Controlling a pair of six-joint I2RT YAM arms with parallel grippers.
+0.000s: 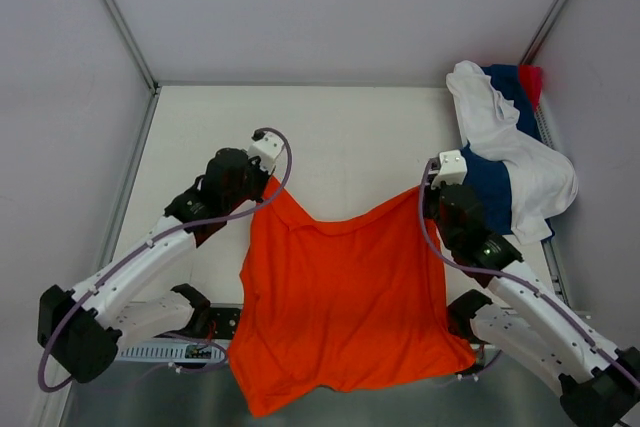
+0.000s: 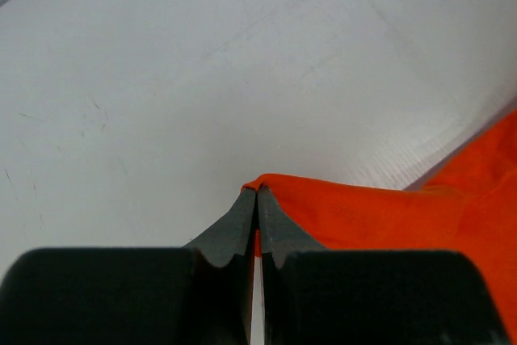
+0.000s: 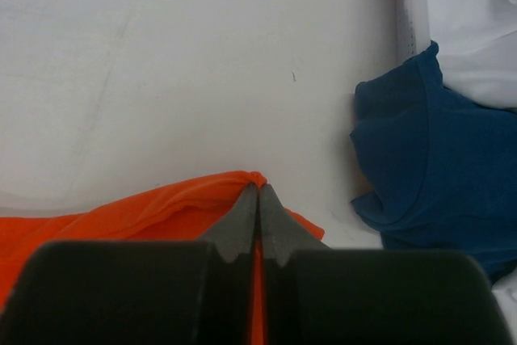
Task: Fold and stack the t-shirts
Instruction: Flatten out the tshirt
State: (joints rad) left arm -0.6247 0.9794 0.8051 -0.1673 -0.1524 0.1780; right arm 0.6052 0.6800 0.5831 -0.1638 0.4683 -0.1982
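One white worktop point(image 1: 340, 127) is in view.

T-shirts counted: four.

1. One bright orange t-shirt point(image 1: 345, 307), the largest item. It is held up in the air, spread open over the near middle of the worktop, between the two arms. Its near edge runs past the worktop's near edge and covers part of the arm bases. Its far edge is held at two corners, one per arm, and dips toward the near side between them.
2. One white t-shirt point(image 1: 520, 162), crumpled at the far right corner of the worktop. It is draped over the navy one and reaches the right edge.
3. One navy blue t-shirt point(image 1: 490, 182), bunched under and beside the white one. It lies close to the right arm's wrist. In the right wrist view it is near the orange cloth but apart from it.
4. One red-pink t-shirt point(image 1: 531, 79). Only a small patch shows at the far end of the pile, behind the navy cloth.

Arms counted: two. The left arm point(image 1: 140, 267) reaches in from the near left and the right arm point(image 1: 530, 317) from the near right.

The left fingers point(image 2: 252, 199) are pressed together, pinching the far left corner of the orange t-shirt. The right fingers point(image 3: 252, 199) are pressed together, pinching its far right corner. At each pair of fingers a fold of orange cloth shows at the tips.
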